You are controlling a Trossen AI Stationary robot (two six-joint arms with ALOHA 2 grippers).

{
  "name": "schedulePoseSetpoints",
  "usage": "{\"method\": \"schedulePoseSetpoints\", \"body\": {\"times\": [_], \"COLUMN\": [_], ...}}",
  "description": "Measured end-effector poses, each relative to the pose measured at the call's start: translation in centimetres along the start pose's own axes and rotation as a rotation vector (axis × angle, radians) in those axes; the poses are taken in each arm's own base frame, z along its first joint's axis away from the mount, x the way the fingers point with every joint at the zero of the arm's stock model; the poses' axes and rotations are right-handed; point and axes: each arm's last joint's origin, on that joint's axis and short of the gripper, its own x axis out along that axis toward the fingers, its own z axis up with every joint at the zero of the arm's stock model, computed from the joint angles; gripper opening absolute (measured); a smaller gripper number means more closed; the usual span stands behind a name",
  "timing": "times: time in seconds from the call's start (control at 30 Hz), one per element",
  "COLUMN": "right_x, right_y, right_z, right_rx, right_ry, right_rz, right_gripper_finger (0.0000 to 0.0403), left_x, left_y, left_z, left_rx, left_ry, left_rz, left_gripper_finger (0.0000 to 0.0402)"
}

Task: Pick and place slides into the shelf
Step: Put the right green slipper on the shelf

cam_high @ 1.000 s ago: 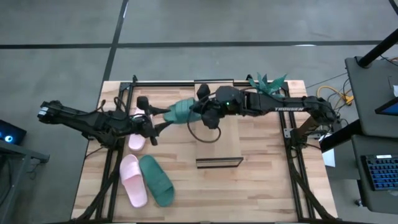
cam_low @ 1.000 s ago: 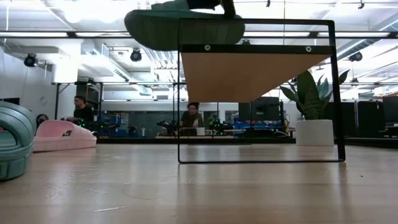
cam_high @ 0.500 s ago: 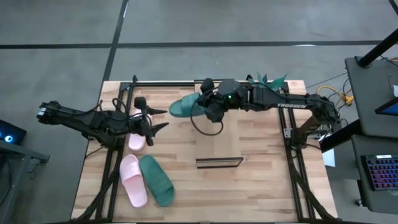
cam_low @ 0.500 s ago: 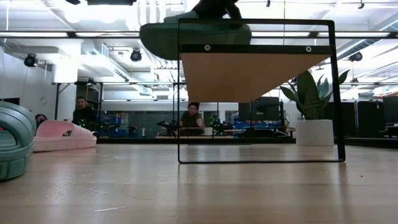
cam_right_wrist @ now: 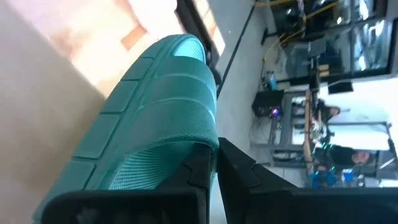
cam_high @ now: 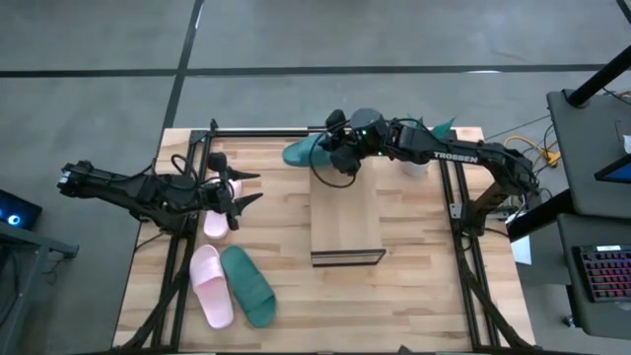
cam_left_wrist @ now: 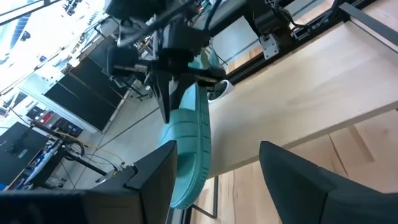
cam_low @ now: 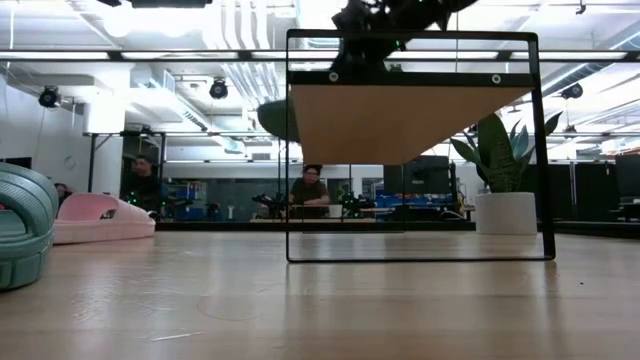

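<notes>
Right gripper carries a teal-green rubber slide sandal w/ wide ribbed strap over the far end of the long light-wood rack w/ flat plank top, fingers clamped shut on the strap, as the right wrist view shows close up. In the past sec. the arm swung the sandal from mid-table toward the far edge; it now hangs just beside the shelf's far left corner, off the plank, not yet set down. Judged from that, the carry is nearly over and placement on or in the rack comes next. Left gripper waits near the table's left side, fingers half open and empty; it has barely stirred.

Two more slides, a pale pink rubber one and a second teal-green one, lie touching side by side at the near left, untouched. A second pale pink slide is mostly hidden under the left arm.

Hard to read: low view shows only a dark sliver of the carried sandal just left of the shelf's black end frame; whether the sandal touches the rack can't be told. A potted plant sits partly hidden beneath the right arm.
</notes>
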Motion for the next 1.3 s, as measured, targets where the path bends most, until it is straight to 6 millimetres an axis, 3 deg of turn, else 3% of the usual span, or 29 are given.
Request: {"method": "schedulePoseSetpoints", "body": {"times": [0.23,0.63,1.3], "right_x": [-0.1,-2.2,-0.4], "right_y": [0.8,-0.4,0.5], "right_z": [-1.2,-2.8,-4.8], "right_rx": [0.013,0.028,0.024], "right_ry": [0.028,0.05,0.084], "right_rz": [0.016,-0.044,0.023], "right_gripper_finger": [0.0008,0.0008,0.0021], "left_x": [0.1,0.2,1.5], "left_y": [-0.1,-0.2,-1.2], "left_z": [-0.2,-0.3,-0.3], "left_rx": [0.01,0.019,0.055], "left_ry": [0.032,0.043,0.095], "left_rz": [0.016,0.013,0.001], "left_gripper_finger": [0.0213,0.0213,0.0213]}}
